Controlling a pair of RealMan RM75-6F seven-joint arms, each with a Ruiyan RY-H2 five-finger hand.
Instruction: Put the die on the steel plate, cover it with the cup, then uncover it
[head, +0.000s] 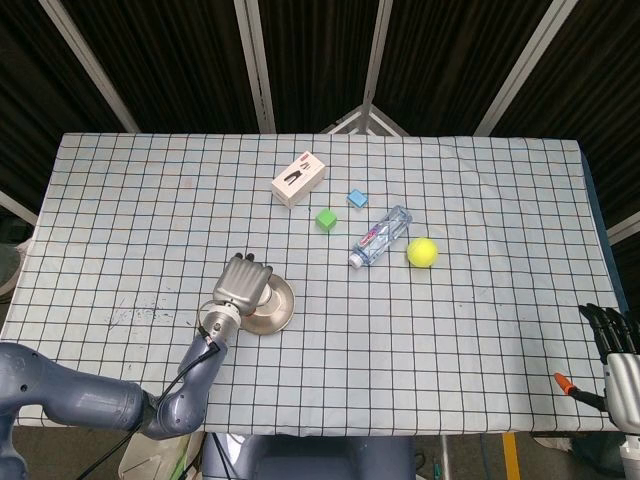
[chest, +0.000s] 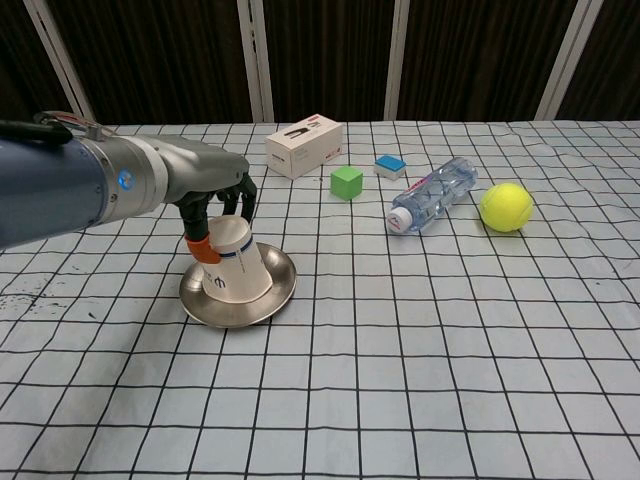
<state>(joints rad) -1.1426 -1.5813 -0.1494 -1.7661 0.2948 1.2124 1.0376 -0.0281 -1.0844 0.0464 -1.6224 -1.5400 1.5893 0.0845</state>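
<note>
Head view: the left hand (head: 244, 283) sits over the steel plate (head: 277, 303), partly hiding the white cup its fingers hold. The right hand (head: 617, 355) shows at the worktop (head: 480, 200) corner, fingers apart, holding nothing.

Chest view: the left hand's fingers (chest: 238, 200) are clamped on the top of the cup (chest: 234, 262), which stands mouth-down and slightly tilted on the steel plate directly below them. The die is hidden.
</note>
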